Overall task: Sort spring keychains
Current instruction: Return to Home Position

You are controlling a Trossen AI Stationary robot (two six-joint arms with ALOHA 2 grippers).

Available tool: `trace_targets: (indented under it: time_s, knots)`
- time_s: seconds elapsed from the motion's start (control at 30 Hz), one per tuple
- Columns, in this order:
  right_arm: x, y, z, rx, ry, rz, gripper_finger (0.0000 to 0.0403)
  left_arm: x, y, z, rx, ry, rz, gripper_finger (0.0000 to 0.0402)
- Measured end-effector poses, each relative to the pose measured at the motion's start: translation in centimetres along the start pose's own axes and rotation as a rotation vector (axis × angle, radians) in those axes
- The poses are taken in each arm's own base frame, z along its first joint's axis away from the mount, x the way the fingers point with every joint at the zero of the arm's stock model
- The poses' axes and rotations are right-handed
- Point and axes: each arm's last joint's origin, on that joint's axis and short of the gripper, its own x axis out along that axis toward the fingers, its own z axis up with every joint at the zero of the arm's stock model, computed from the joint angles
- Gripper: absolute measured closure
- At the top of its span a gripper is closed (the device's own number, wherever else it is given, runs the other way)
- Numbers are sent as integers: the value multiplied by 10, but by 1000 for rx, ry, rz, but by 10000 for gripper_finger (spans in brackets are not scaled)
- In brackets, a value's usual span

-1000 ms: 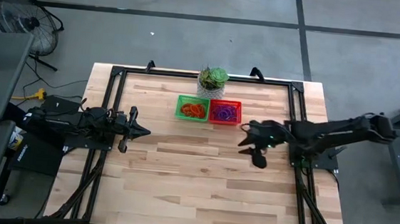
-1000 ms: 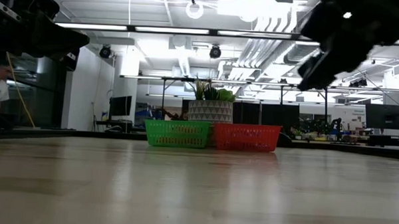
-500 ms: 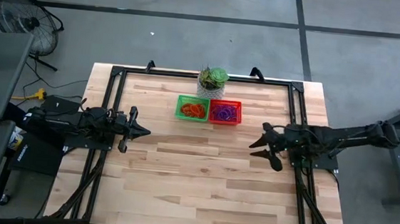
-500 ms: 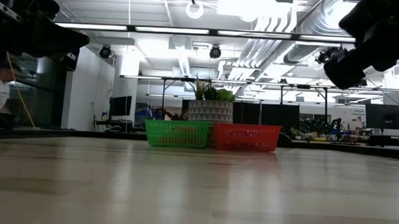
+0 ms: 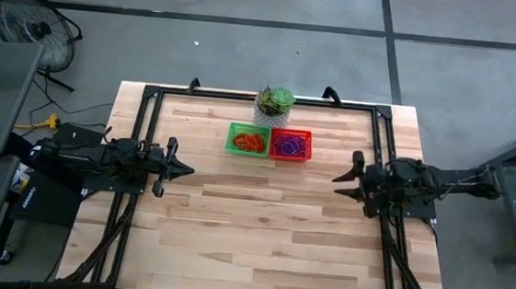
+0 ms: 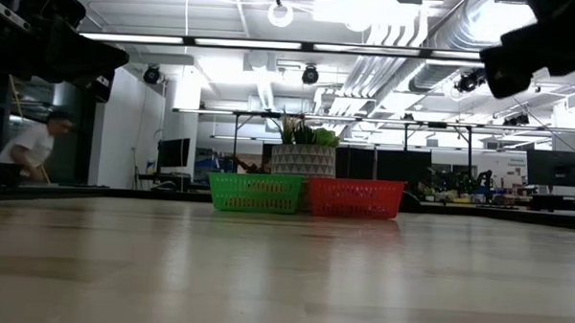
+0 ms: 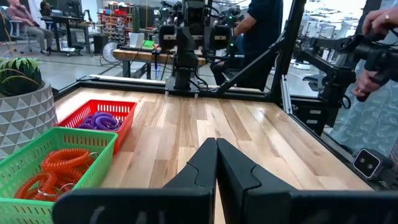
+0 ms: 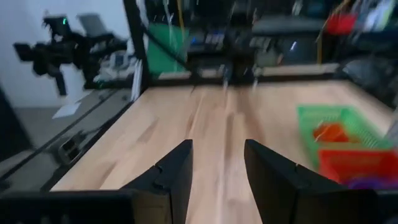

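Having been retracted to the worktop's (image 5: 261,228) right edge, the right tool (image 8: 217,149) is parted, empty; the left tool (image 7: 216,142), at the left edge, is closed; spring keychains (image 5: 251,143) are basketed: sorting judged done.

Left fingers (image 7: 202,169) together, right fingers (image 8: 177,173) apart

orange spring keychains (image 5: 250,143) lay in the green mesh basket (image 5: 230,138), purple spring keychains (image 5: 286,146) in the red basket (image 5: 310,145); the planter (image 7: 22,118) wore grey-and-white triangles.
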Motion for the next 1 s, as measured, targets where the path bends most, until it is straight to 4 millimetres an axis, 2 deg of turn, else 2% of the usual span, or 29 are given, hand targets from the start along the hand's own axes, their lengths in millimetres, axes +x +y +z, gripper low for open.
trace_targets:
  time_s: [0.23, 0.7, 1.0]
  knots:
    - [-12, 1, 8, -130, -129, -22, 263, 0, 0, 0, 0, 0, 0, 401]
    - [-3, -3, -21, -187, -285, -11, 263, 0, 0, 0, 0, 0, 0, 401]
    - [-1, -7, -27, -240, -243, -90, 263, 0, 0, 0, 0, 0, 0, 401]
